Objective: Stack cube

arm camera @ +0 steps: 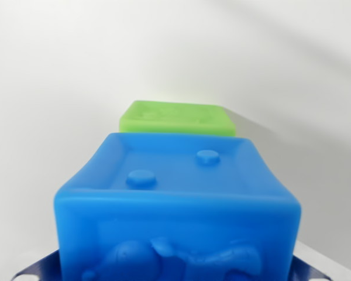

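Note:
A large blue cube (176, 205) fills the lower half of the wrist view, very close to the camera. Its top face carries two raised dots and its front face a moulded relief. My gripper (175, 270) is shut on it; only slivers of the fingers (35, 270) show at the bottom corners, pressed against the cube's left and right sides, which bow inward. Behind the blue cube, further off, a green cube (176, 119) rests on the white surface. Its lower part is hidden by the blue cube's top edge.
The white surface (58, 76) spreads around both cubes, with soft shadows falling across the wrist view's right. Nothing else shows.

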You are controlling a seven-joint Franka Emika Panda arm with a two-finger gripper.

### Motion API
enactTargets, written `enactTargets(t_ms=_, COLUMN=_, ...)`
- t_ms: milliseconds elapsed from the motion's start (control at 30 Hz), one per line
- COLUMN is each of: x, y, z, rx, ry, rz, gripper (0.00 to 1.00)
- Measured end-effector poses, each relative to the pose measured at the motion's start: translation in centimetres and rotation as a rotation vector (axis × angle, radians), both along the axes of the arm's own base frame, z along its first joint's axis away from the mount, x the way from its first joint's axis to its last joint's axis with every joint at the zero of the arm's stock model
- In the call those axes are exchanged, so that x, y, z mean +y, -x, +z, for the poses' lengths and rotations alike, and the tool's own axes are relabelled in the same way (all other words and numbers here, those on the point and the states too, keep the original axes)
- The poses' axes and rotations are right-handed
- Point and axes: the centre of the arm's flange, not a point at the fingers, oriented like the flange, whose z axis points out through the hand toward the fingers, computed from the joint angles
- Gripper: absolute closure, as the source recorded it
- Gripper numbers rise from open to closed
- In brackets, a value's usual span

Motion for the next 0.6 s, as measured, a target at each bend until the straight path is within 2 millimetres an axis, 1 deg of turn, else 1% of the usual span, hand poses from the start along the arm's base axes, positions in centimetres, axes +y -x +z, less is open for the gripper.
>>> enactTargets(t_ms=333, x=0.0, y=0.0, z=-1.2, rx=-0.001, ry=0.001, rz=0.002, gripper=1.0)
enactTargets(t_ms=600, x=0.0, y=0.0, z=-1.6, rx=-0.001, ry=0.001, rz=0.003, gripper=1.0)
